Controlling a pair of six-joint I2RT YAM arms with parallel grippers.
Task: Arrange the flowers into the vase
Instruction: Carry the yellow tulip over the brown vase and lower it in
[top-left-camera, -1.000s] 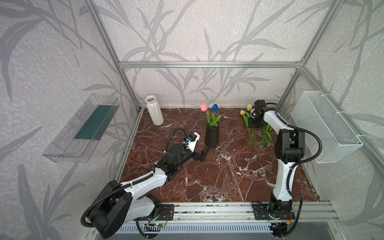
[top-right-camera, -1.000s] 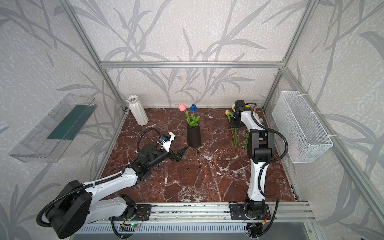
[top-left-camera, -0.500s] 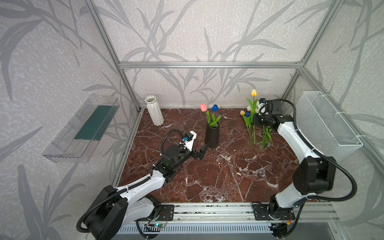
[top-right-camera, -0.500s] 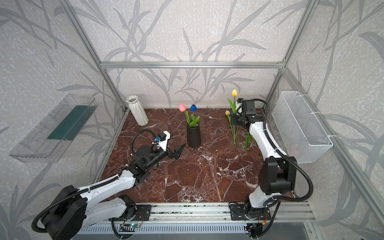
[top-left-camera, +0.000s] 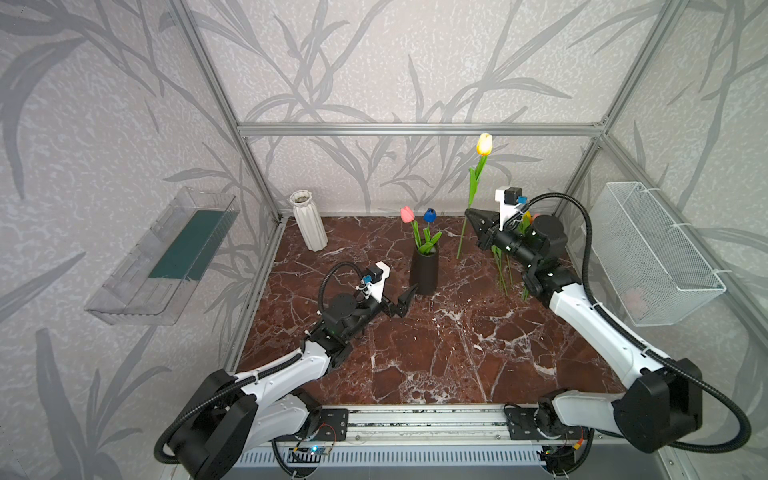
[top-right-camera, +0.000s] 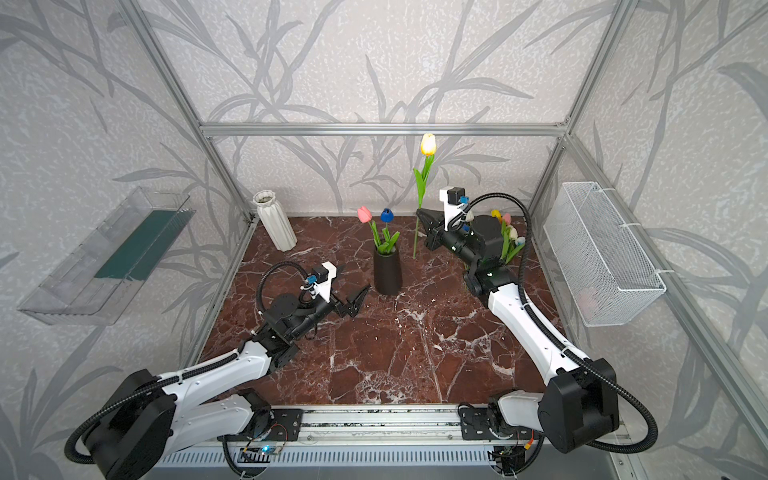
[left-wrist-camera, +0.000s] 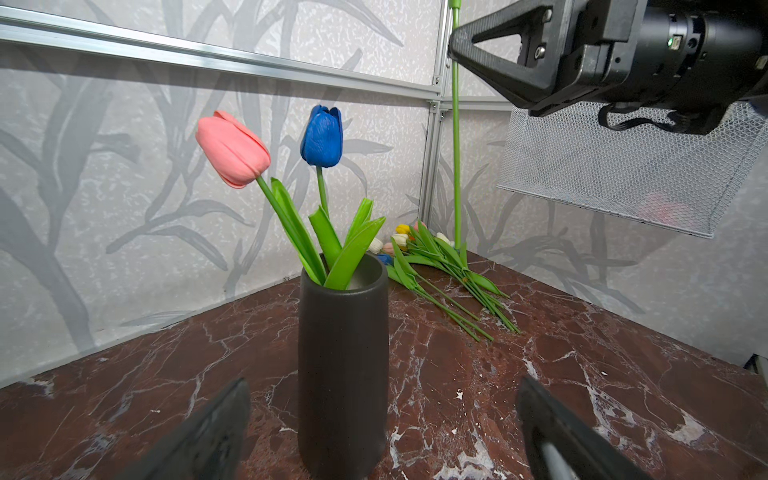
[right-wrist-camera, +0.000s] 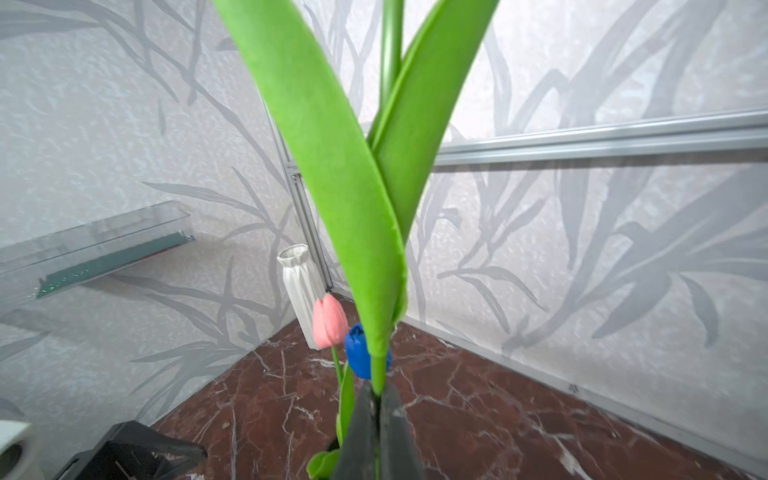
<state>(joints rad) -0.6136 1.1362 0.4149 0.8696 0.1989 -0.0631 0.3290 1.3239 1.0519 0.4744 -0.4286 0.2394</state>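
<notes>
- Right gripper (top-left-camera: 468, 212) is clamped on the green stem of a yellow-headed artificial tulip (top-left-camera: 472, 183). The flower hangs upright in the air, head high against the back wall, stem end clear of the table.
- That tulip is just to the right of the dark cylindrical vase (top-left-camera: 424, 272) in both top views, not over its mouth.
- The dark vase stands mid-table on the red-brown marble table (top-left-camera: 436, 353). A pink tulip (top-left-camera: 407, 214) and a blue tulip (top-left-camera: 429, 215) stand in it, leaning apart.
- Left gripper (top-left-camera: 408, 298) is well above the table, jaws spread wide and holding nothing, pointed at the dark vase from close by. No finger touches it.
- The remaining tulips (left-wrist-camera: 449, 266) lie in a loose bunch on the table in the far right corner, heads toward the wall.
- A white ribbed vase (top-left-camera: 309, 224) stands empty-looking in the far left corner.
- A white wire basket (top-left-camera: 648, 253) hangs on the right wall.
</notes>
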